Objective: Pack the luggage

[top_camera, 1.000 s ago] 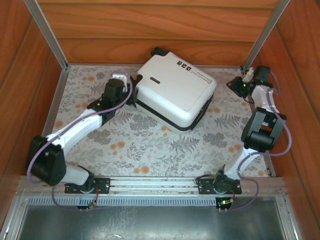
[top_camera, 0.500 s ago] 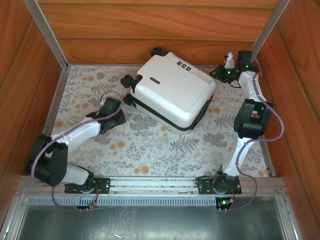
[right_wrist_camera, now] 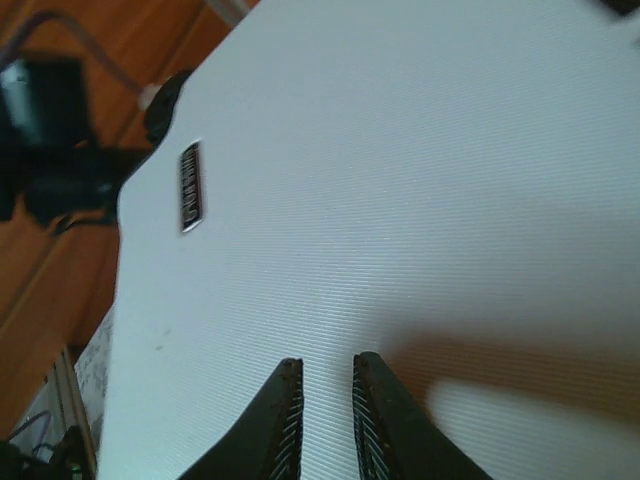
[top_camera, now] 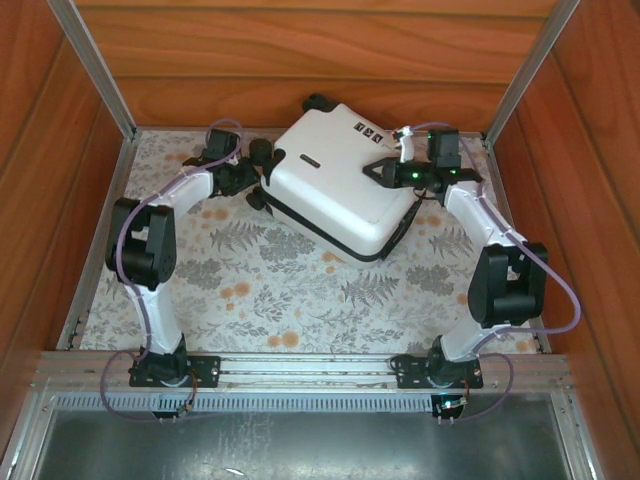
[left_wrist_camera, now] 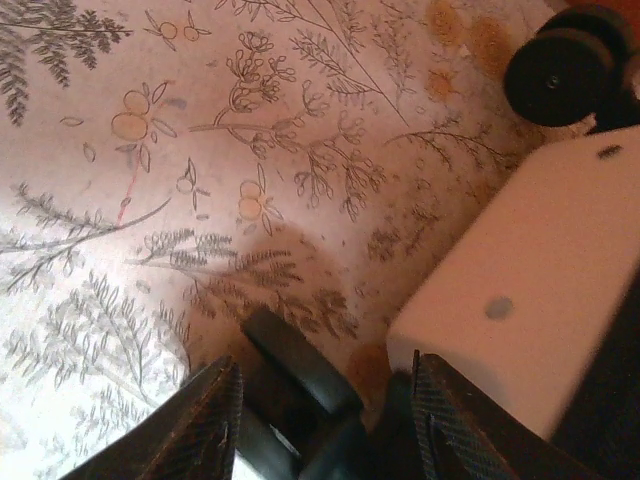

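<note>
Diagonally at the far middle of the table (top_camera: 300, 300) the closed luggage (top_camera: 345, 180) lies flat, wheels (top_camera: 262, 152) toward the far left and long axis running to the near right. Its white shell is ribbed, with small black marks. The left gripper (left_wrist_camera: 325, 385) stands apart astride a wheel, and the right gripper (right_wrist_camera: 325, 370) is barely apart at the shell.

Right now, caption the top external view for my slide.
Closed white luggage on the floral table: left gripper open at its wheels, right gripper over its shell, jaws narrowly apart.
</note>
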Controlling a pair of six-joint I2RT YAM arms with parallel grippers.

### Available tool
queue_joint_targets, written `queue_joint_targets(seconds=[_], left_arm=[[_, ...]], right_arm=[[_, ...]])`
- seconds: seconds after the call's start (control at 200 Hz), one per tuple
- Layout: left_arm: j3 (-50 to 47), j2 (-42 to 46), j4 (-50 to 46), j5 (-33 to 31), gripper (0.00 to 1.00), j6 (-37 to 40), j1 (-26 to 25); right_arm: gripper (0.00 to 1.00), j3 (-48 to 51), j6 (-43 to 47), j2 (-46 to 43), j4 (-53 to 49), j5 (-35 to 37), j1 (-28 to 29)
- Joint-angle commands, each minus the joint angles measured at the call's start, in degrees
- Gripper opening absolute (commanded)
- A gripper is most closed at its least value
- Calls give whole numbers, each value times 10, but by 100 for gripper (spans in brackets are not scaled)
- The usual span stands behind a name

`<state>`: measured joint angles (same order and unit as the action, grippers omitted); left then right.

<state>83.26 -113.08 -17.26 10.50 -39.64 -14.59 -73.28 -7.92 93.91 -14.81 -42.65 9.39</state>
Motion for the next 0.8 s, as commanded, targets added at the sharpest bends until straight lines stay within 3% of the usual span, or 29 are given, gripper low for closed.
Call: queue_joint_targets(seconds=[0.0, 0.12, 0.305, 0.42, 0.525, 0.655, 0.795], left_arm=[[35, -33, -23, 64, 49, 0, -10], [5, -7, -23, 38, 49, -1, -10], [-124, 106, -9, -49, 49, 0, -12], [-228, 197, 10, -81, 48, -21, -30], [-286, 254, 23, -98, 47, -44, -79], [-293, 274, 35, -97, 47, -71, -138], [-250, 238, 45, -88, 47, -71, -154]], right_arm=[[19, 61, -42, 30, -98, 40, 14], [20, 21, -37, -31, -140, 102, 13], [18, -58, -32, -69, -165, 270, -29], [13, -115, -41, -13, -180, 268, -95], [11, -185, -28, 86, -224, 245, -130], [11, -255, -1, 178, -271, 210, -132], [11, -276, 13, 223, -280, 163, -128]])
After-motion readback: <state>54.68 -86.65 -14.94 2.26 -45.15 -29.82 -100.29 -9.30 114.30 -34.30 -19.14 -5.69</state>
